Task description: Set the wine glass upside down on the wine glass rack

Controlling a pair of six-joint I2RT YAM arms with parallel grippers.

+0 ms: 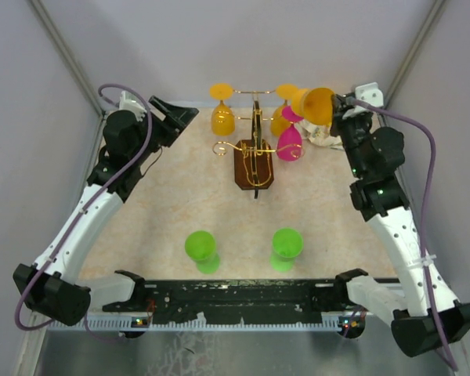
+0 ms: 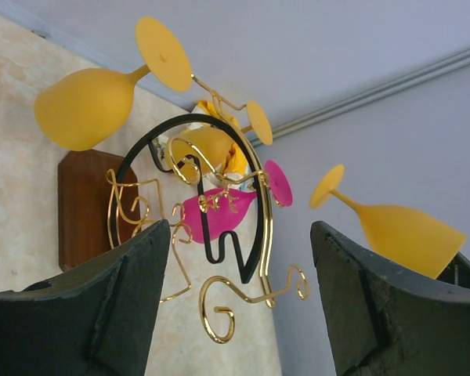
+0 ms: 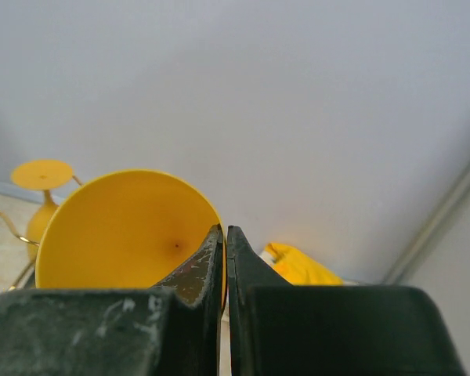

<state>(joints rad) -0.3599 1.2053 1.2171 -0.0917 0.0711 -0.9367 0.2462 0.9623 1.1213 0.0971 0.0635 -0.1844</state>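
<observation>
Near the far right corner, the right gripper (image 1: 338,106) pinches the glass (image 1: 317,104) by its rim (jaws nearly shut), foot toward the rack (image 1: 254,153) for hanging; left gripper (image 1: 175,112) gapes empty.

Left arm (image 1: 86,211) stretched far-left, jaws wide apart. Right arm (image 1: 399,227) stretched far-right, jaws pinching wine glass (image 1: 319,106) rim.

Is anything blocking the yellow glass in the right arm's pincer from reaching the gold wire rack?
Yes: a hung yellow glass and a pink glass crowd the gold wire rack's right side, between the held yellow wine glass and the empty curled hook on its left.
</observation>
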